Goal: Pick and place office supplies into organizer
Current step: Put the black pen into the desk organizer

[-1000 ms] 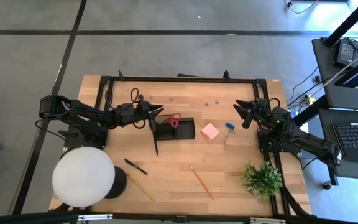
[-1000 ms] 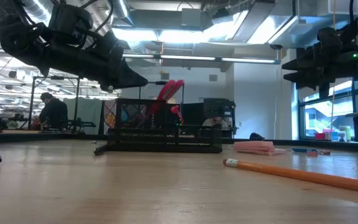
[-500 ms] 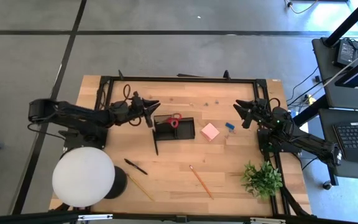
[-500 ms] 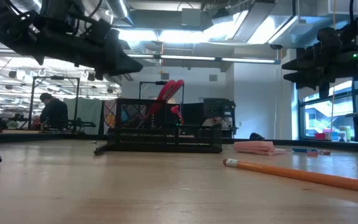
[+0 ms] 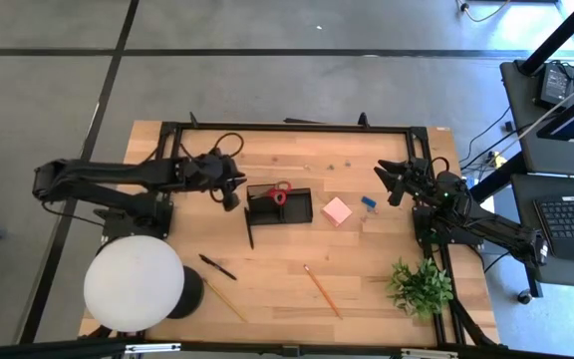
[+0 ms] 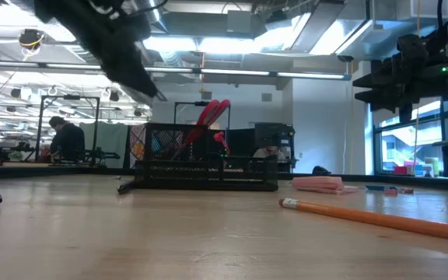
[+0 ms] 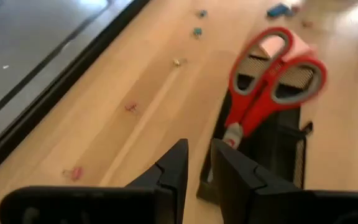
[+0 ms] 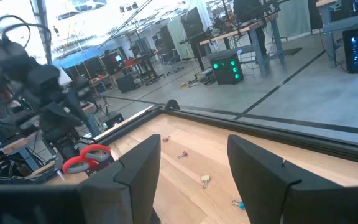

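Observation:
The black mesh organizer (image 5: 289, 207) stands mid-table. Red-handled scissors (image 7: 272, 74) stick up out of its left compartment, handles on top. A black pen (image 5: 250, 227) lies by the organizer's left end, reaching toward the near edge. My left gripper (image 5: 233, 191) hovers just left of the organizer, slanting down, open by a narrow gap (image 7: 197, 163) with nothing in it. The pink note block (image 5: 337, 210) and a small blue piece (image 5: 369, 202) lie right of the organizer. My right gripper (image 5: 391, 184) waits open (image 8: 191, 168) at the far right.
A second black pen (image 5: 217, 266) and two pencils (image 5: 225, 299) (image 5: 322, 291) lie toward the near edge. The white round lamp (image 5: 135, 281) stands at the near left, a green plant (image 5: 420, 286) at the near right. Small clips (image 7: 178, 61) dot the far side.
My left gripper has risen and drawn back from the organizer's left end toward the table's left edge. It has tipped down from pointing nearly level to a steeper slant. The pen by the organizer has stayed where it was.

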